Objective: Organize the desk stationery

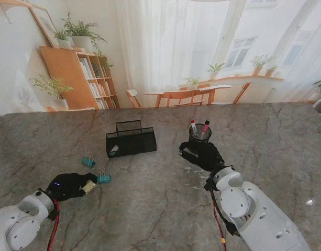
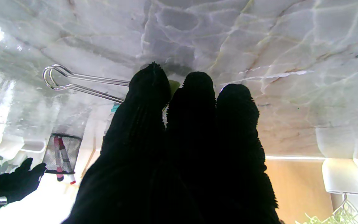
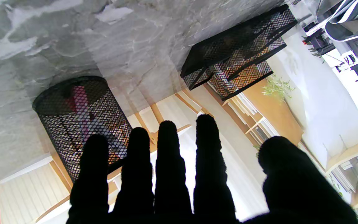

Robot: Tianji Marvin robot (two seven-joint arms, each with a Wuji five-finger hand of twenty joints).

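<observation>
Now your left robot hand (image 1: 71, 185) pinches a yellowish item (image 1: 89, 186); the right robot hand (image 1: 202, 152) is spread; carry it to the mesh tray (image 1: 131, 140).

The left robot hand (image 2: 179, 149) hides most of a binder clip (image 2: 82, 83).

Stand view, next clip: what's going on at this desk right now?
The left robot hand is closed on a small yellowish item, beside a teal binder clip. The right robot hand hovers open, fingers spread, by the mesh pen cup holding two markers. Another teal clip lies near the black mesh tray.
</observation>
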